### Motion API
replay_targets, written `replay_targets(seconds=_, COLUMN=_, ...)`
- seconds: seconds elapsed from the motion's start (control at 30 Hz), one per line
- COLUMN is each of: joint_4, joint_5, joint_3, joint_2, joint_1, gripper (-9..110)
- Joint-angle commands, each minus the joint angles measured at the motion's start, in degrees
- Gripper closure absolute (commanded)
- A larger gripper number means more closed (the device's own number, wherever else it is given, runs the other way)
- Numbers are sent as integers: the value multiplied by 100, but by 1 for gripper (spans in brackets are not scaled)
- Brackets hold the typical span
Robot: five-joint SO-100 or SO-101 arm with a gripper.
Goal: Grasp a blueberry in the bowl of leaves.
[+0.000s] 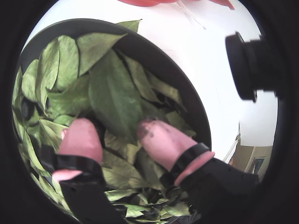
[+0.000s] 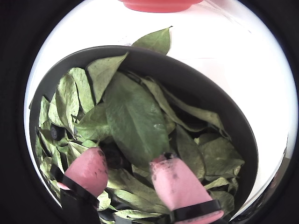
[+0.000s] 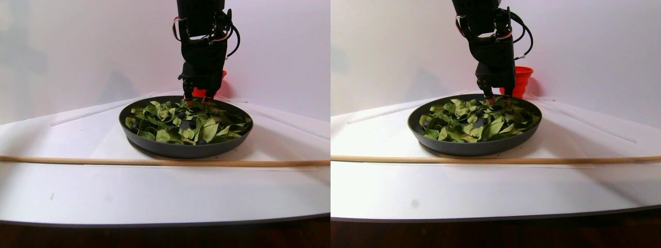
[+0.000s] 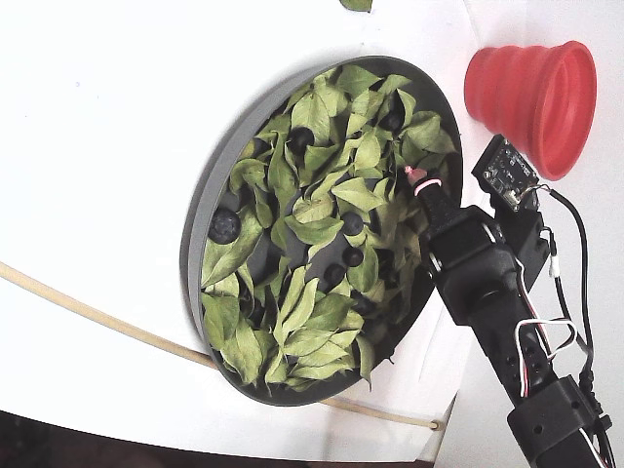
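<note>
The dark grey bowl [image 4: 193, 255] holds a heap of green leaves [image 4: 314, 209] with several dark blueberries among them, such as one [image 4: 224, 225] near the left rim and one [image 4: 353, 223] in the middle. My gripper [image 4: 421, 181] hangs over the bowl's right rim in the fixed view, its pink fingertips at leaf level. In both wrist views the gripper [image 2: 130, 156] [image 1: 114, 125] is open and empty over the leaves [image 2: 135, 116]. A dark round shape [image 2: 114, 157], perhaps a blueberry, lies half under a leaf beside the left fingertip [image 2: 93, 163].
A red ribbed cup [image 4: 534, 90] stands beyond the bowl, behind the arm in the stereo pair view [image 3: 522, 78]. A thin wooden stick [image 3: 155, 161] lies across the table in front of the bowl. One stray leaf [image 2: 154, 41] lies outside the rim.
</note>
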Motion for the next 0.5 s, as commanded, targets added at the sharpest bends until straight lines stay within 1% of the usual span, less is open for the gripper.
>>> replay_targets(seconds=0.0, joint_4=0, joint_5=97, joint_3=-246, joint_2=773, joint_1=-26, gripper=84)
replay_targets(seconds=0.47, joint_4=-9, joint_5=369, joint_3=-167, joint_2=606, joint_1=-79, gripper=84)
